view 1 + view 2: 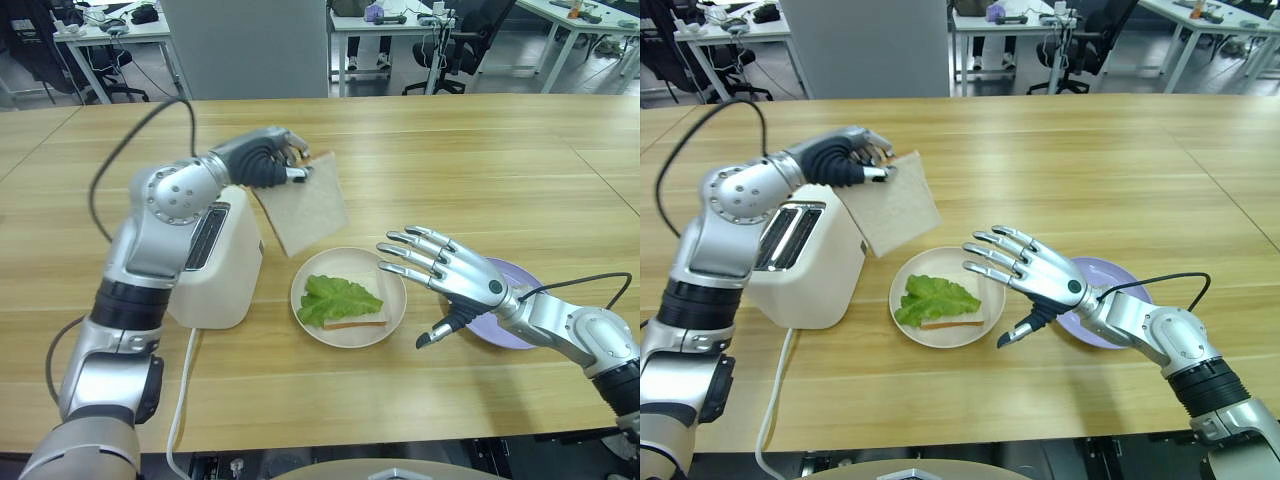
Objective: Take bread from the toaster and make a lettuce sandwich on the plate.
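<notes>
Holding a slice of bread [308,212] by its upper corner, the left hand [268,158] is hanging above the table [470,170], just over the far end of the white toaster [215,275]. Its fingers are curling tightly around that corner. The slice is dangling below and to the right of the hand, tilted and clear of the toaster slots. The lower edge of the slice is sitting in the air near the far-left rim of the cream plate [345,262]; it is not touching.

On the plate a lettuce leaf [338,297] is lying over a second slice [360,322], whose edge is showing at the near side.

The right hand [450,272] is hovering palm-down just right of the cream plate, its fingers spreading wide and stretching toward it, gripping nothing. It is partly covering a purple plate [1118,272] lying beside the cream one. The toaster cord [183,390] is trailing off the near table edge.
</notes>
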Tool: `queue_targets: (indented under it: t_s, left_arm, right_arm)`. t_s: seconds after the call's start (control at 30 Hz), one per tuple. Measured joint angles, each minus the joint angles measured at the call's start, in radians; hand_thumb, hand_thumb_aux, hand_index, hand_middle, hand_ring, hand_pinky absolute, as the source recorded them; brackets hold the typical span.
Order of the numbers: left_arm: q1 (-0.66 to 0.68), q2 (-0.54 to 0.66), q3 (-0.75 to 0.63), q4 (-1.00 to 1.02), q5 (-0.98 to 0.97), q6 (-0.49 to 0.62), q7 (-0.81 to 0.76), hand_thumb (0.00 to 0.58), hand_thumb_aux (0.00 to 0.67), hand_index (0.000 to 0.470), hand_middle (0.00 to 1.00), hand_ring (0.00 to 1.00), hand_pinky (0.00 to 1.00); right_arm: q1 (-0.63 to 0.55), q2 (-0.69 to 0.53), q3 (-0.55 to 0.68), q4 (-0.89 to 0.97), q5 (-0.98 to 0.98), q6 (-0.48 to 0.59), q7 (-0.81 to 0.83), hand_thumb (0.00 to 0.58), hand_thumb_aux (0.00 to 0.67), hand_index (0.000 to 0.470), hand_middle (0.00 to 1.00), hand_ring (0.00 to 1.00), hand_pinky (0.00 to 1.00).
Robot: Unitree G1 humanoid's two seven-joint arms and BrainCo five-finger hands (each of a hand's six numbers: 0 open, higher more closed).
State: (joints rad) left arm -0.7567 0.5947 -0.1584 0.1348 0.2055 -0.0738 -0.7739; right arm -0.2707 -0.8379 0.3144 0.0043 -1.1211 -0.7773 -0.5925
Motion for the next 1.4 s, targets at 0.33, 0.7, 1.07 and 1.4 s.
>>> queue_targets:
  t_s: [0.33,0.7,1.07,1.4]
  left_arm:
    - [-0.208,-0.22,-0.129,0.613,-0.1,-0.156,-0.316,0.58,0.67,0.46,1.0,1.0,1.0]
    - [-0.275,-0.331,-0.144,1.046,-0.048,-0.271,-0.278,0.58,0.67,0.46,1.0,1.0,1.0]
    - [-0.272,-0.348,-0.161,1.14,0.063,-0.377,-0.071,0.58,0.67,0.46,1.0,1.0,1.0]
    - [-0.288,-0.34,-0.349,1.151,0.342,-0.535,0.344,0.0,0.0,0.0,0.0,0.0,0.0]
  right_arm:
    - [-0.001,0.017,0.008,-0.081,-0.007,-0.032,0.02,0.0,0.0,0.0,0.0,0.0,0.0]
    - [-0.093,0.168,0.185,0.196,0.13,-0.116,0.314,0.0,0.0,0.0,0.0,0.0,0.0]
    - [-0.168,0.265,0.222,0.449,0.274,-0.142,0.487,0.0,0.0,0.0,0.0,0.0,0.0]
    - [-0.197,0.326,0.224,0.585,0.393,-0.134,0.591,0.0,0.0,0.0,0.0,0.0,0.0]
